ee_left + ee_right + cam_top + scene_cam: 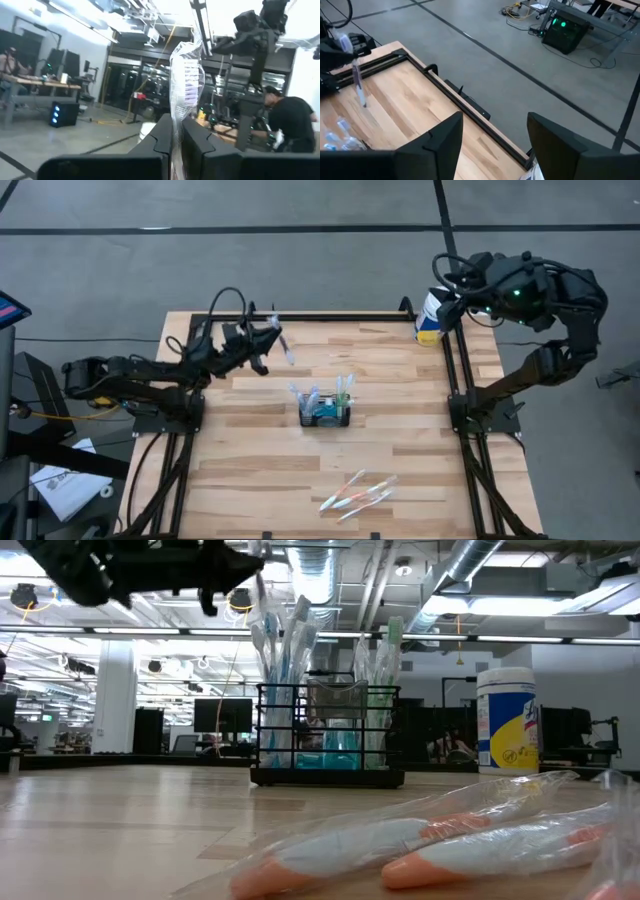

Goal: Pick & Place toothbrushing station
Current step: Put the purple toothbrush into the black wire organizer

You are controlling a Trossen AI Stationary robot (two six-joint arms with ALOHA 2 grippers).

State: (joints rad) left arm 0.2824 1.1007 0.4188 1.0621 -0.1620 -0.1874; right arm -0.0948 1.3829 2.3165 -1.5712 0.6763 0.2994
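The toothbrushing station (325, 414), a small black wire-mesh caddy, stands mid-table on its base, with several wrapped toothbrushes upright in it (325, 735). My left gripper (270, 335) hovers left of and beyond the caddy, above the table, shut on a clear-wrapped toothbrush (287, 350). My right gripper (492, 134) stands open, with nothing between its fingers, high over the table's far right corner. My left gripper pinches the wrapped toothbrush between its two fingers (162, 131), on the wrapper below the purple-bristled head (176, 112). The head end (189, 75) sticks out past the fingertips. The toothbrush is lifted clear of the table.
A white tub with a yellow and blue label (430, 318) stands at the far right corner. A few wrapped toothbrushes (357, 492) lie near the table's front edge. Bare wood (250, 480) lies in front of the caddy on the left.
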